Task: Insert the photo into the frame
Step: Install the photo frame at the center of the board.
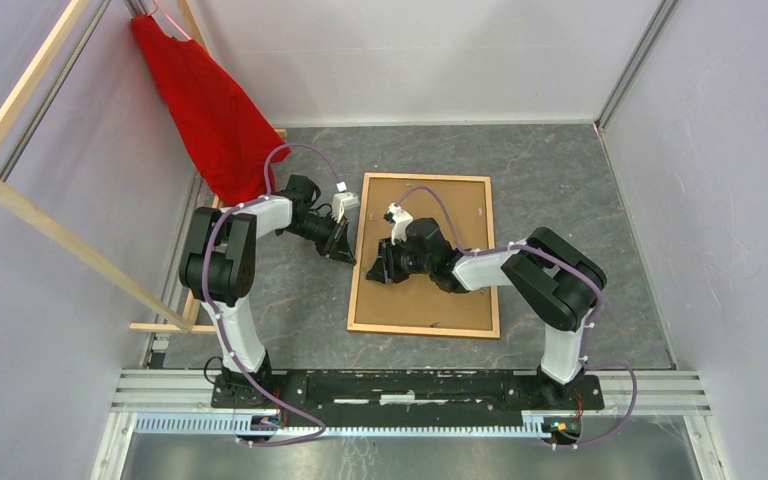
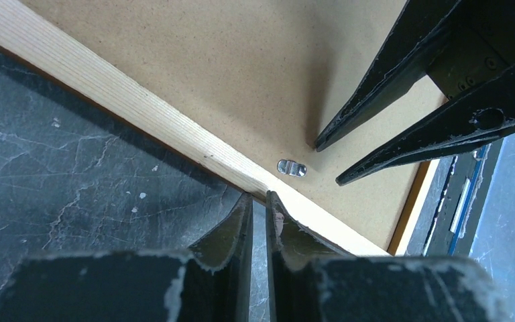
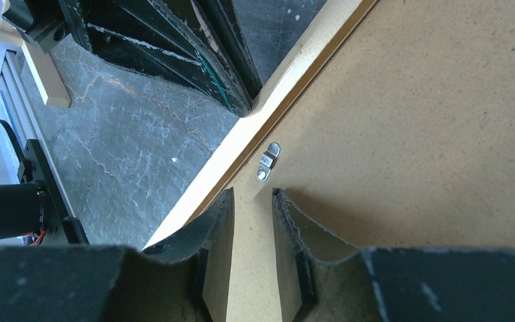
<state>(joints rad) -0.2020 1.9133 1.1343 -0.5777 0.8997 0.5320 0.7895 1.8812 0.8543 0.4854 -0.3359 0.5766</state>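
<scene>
Frame (image 1: pixel 425 327) lies back-up on the table (image 1: pixel 290 300), its brown board (image 1: pixel 430 305) filling the opening. The photo shows in no view; it may sit under the board, but that cannot be told. A small metal clip (image 3: pixel 268 161) sits on the board right beside the frame's rail. The step in hand looks to be working that clip, though the views do not settle whether it is to be freed or locked. To do it well, one arm should pin the frame while the other pushes the clip sideways with a single fingertip. The push should stay low and flat so the tip does not skid across the board or lift the rail. Steady contact matters more than force here, since the frame is light and could slide on the smooth table. The left gripper (image 2: pixel 259 201) has its fingers nearly together, with only a slit between and nothing in it. Its tips meet the rail's outer edge, and the clip lies just beyond them across the rail. The right gripper (image 3: pixel 251 198) hangs over the board with its fingers apart and empty. The clip is just ahead of its tips, and the rail is off to its left.
</scene>
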